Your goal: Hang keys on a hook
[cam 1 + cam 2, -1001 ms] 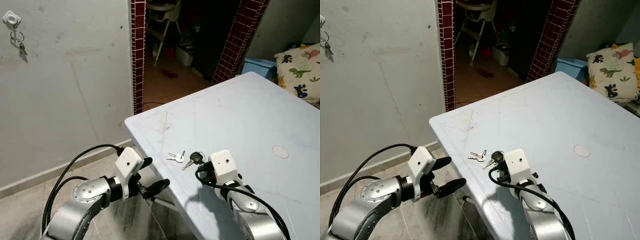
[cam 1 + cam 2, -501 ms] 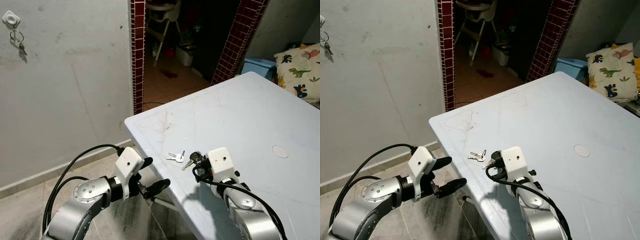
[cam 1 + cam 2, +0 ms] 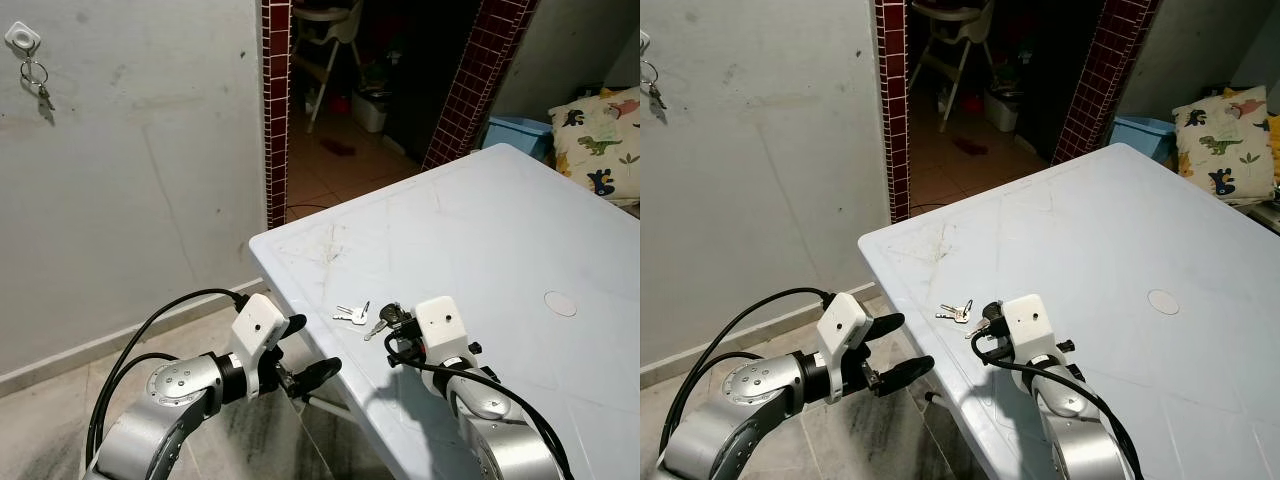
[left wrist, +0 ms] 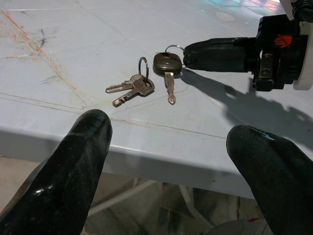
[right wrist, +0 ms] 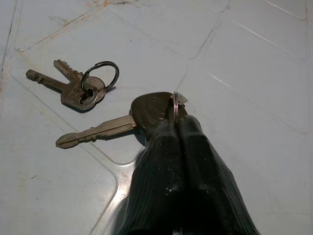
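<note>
Pale blue plastic forms the counter (image 3: 500, 230), scuffed with rusty marks toward its far left corner. Near its left edge lie two sets of keys: a black-headed key (image 5: 146, 113) with a thin ring at its head, and just to its left a small pair of metal keys (image 5: 73, 88) on their own ring, close to it but apart.

The right gripper (image 5: 175, 125) rests low on the counter with its fingers (image 5: 195, 147) pressed together, pinching the ring at the black-headed key's head; the key's blade lies flat on the counter, pointing left.

The left gripper (image 4: 168, 147) hangs off the counter's left edge, just above the top, its fingers (image 4: 73, 161) spread wide with nothing between them, aimed at the keys.

On the grey wall (image 3: 150, 150) far to the left a white hook (image 3: 22, 38) is mounted high up, and another bunch of keys (image 3: 40, 90) hangs from it. A dinosaur-print pillow (image 3: 600, 130) lies beyond the counter's far right side, beside a blue bin (image 3: 520, 132).
</note>
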`<state>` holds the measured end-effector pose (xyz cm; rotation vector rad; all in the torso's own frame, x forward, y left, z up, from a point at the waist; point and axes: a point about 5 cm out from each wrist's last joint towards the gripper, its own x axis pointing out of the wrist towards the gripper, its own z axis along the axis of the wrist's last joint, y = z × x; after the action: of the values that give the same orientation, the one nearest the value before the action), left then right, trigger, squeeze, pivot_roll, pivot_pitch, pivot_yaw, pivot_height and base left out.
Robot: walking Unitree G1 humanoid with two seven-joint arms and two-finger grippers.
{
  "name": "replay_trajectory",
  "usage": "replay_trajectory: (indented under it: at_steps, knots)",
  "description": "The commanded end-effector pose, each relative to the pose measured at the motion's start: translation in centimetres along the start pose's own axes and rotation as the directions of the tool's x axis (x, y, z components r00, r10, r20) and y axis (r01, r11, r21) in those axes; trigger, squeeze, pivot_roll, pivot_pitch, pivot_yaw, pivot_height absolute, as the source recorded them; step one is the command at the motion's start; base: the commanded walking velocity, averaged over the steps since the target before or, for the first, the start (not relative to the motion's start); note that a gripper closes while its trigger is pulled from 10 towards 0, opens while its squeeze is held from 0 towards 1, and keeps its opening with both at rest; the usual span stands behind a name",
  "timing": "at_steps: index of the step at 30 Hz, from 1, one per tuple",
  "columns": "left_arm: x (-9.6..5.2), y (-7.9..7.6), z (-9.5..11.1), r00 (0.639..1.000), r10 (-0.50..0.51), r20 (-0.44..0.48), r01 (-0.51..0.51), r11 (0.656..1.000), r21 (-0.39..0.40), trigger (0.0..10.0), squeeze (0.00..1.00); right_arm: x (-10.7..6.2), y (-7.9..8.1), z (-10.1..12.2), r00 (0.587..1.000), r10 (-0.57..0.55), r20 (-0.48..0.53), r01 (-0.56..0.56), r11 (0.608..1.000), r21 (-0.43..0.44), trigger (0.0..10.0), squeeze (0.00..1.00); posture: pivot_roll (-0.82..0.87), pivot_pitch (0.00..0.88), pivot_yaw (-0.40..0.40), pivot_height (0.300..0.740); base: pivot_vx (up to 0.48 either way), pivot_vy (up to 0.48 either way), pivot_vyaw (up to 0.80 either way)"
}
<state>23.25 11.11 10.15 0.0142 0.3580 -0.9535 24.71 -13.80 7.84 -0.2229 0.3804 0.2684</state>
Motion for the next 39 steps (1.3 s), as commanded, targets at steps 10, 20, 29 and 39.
replay_trajectory:
  at_steps: [10,20,29,39]
  knots:
    - [0.1,-0.2,0.3,1.0,-0.01,0.007,0.01,1.0,0.009,10.0,0.0,0.1,0.0,-0.9,0.999,0.013,-0.05,-0.013,1.0,0.007,0.0,0.0,0.06,0.0,-0.084,0.74,0.0,0.0,0.0]
    - [0.2,-0.2,0.3,1.0,-0.009,0.007,0.009,1.0,0.012,10.0,0.0,0.1,-0.3,-0.8,0.999,-0.01,-0.045,0.01,1.0,0.017,0.0,0.0,0.06,0.0,-0.084,0.74,0.0,0.0,0.0]
    - [0.3,-0.1,0.3,1.0,-0.005,0.01,0.005,1.0,0.015,10.0,0.0,0.3,-2.6,1.7,0.981,-0.165,0.101,0.164,0.986,0.02,0.0,0.0,0.06,0.0,-0.084,0.74,0.0,0.0,0.0]
    - [0.3,-0.1,0.3,1.0,0.0,0.013,0.0,1.0,0.011,10.0,0.0,0.2,-2.9,2.2,0.976,-0.172,0.134,0.17,0.985,0.025,0.0,0.0,0.06,0.0,-0.088,0.74,0.0,0.0,0.0]
